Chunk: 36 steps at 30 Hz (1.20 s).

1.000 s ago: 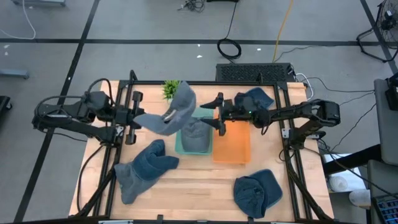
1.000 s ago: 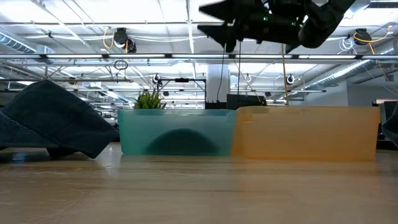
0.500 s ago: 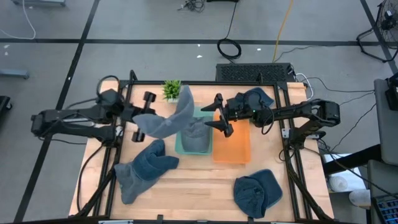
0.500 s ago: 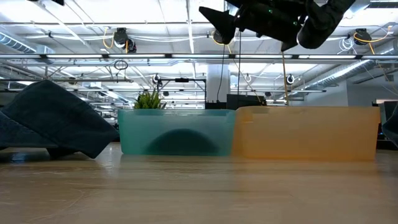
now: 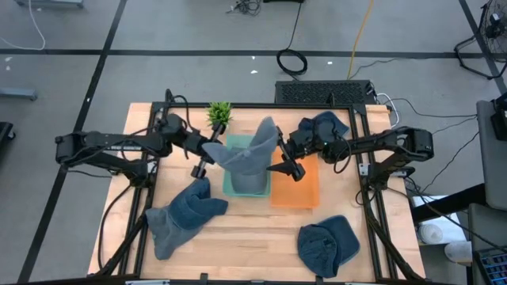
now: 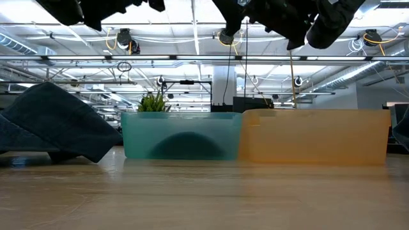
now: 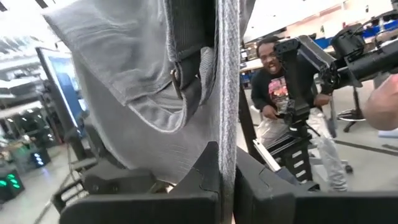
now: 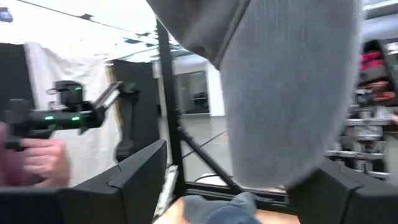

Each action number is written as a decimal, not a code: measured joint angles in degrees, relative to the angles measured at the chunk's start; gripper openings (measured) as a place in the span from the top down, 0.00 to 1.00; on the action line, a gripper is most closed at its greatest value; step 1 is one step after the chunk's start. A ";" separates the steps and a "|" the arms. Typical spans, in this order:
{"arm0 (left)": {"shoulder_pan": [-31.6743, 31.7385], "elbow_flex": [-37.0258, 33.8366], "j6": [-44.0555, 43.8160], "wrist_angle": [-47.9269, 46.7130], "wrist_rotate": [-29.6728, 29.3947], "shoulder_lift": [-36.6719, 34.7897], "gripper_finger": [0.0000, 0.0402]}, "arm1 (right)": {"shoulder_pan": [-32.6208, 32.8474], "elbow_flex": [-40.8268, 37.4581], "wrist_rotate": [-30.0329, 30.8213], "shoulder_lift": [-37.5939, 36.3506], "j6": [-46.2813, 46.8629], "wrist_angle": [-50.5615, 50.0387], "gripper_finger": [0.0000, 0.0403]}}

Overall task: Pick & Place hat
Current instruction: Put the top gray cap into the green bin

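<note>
Counter [image 5: 238, 237] carries teal bin [image 5: 245, 184] and orange bin [image 5: 297, 184] side by side. Grey hat [image 5: 247, 152] hangs above teal bin, pinched in left gripper [image 5: 207, 154], jaws closed on it. Right gripper [image 5: 287, 158] beside hat, jaws open.

The left arm is reaching in from the left of the high view, and its left gripper [image 5: 207, 155] is pinching tight on the gray hat [image 5: 247, 152]. The right arm is reaching in from the right, and its right gripper [image 5: 283, 156] is holding its fingers wide apart near the middle.
</note>
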 joint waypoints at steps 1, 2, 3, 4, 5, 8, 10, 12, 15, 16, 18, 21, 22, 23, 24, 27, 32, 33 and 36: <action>-0.05 0.02 -0.31 0.00 -0.16 0.48 0.98 | 0.25 0.00 -0.21 0.00 0.05 0.00 0.30; -0.09 0.02 -0.58 -0.08 -0.44 0.90 0.98 | 0.52 0.00 -0.21 0.00 0.32 0.03 0.30; -0.08 0.02 -0.83 -0.57 -0.70 1.09 0.98 | 0.70 0.00 -0.16 0.00 0.90 0.29 0.30; -0.04 0.02 -0.94 -1.02 -0.89 1.19 0.98 | 0.91 0.00 -0.09 0.00 1.30 0.64 0.30; -0.02 0.05 -0.96 -1.23 -1.08 1.24 0.98 | 0.94 0.00 0.01 0.00 1.73 0.95 0.31; 0.00 0.13 -0.64 -3.05 -1.18 1.17 0.98 | 0.91 0.00 -0.05 0.00 3.34 1.11 0.33; 0.20 0.13 -0.53 -4.42 -1.34 1.11 0.98 | 0.82 0.00 -0.03 0.00 4.66 1.16 0.35; 0.50 0.13 -1.15 -5.28 -1.39 1.11 0.98 | 0.81 0.00 -0.02 0.02 5.30 1.27 0.39; 0.53 0.12 -1.43 -6.51 -1.45 1.06 0.98 | 0.81 0.00 -0.10 0.02 5.34 1.20 0.46; 0.53 0.11 -1.40 -6.62 -1.57 1.06 0.98 | 0.81 0.00 -0.10 0.02 5.37 1.22 0.49; 0.53 0.12 -1.33 -6.45 -1.81 1.06 0.98 | 0.81 0.00 -0.10 0.02 5.37 1.26 0.56; 0.51 0.11 -1.33 -6.09 -2.23 1.06 0.98 | 0.81 0.00 -0.08 0.02 5.39 0.99 0.69; 0.51 0.11 -1.37 -5.95 -2.35 1.06 0.98 | 0.81 0.00 -0.07 0.02 5.39 0.91 0.74; 0.53 0.11 -1.50 -5.81 -2.42 1.06 0.98 | 0.81 0.00 -0.01 0.02 5.42 0.87 0.80; 0.60 0.11 -1.95 -5.75 -2.45 1.06 0.98 | 0.81 0.00 -0.02 0.02 5.49 0.85 0.85; 1.27 0.11 -4.26 -5.73 -2.80 1.06 0.91 | 0.81 0.04 0.01 0.02 5.39 0.94 0.97; 3.16 0.07 -9.31 -6.65 -3.33 0.59 0.77 | 0.50 0.04 -0.33 0.02 5.83 0.85 0.99; 3.52 0.04 -9.80 -6.99 -3.32 0.20 0.74 | 0.25 0.04 -0.74 -0.18 6.29 0.78 0.99; 4.46 0.04 -11.50 -7.92 -3.37 -1.06 0.68 | -0.69 0.04 -2.57 -0.89 7.32 0.96 0.99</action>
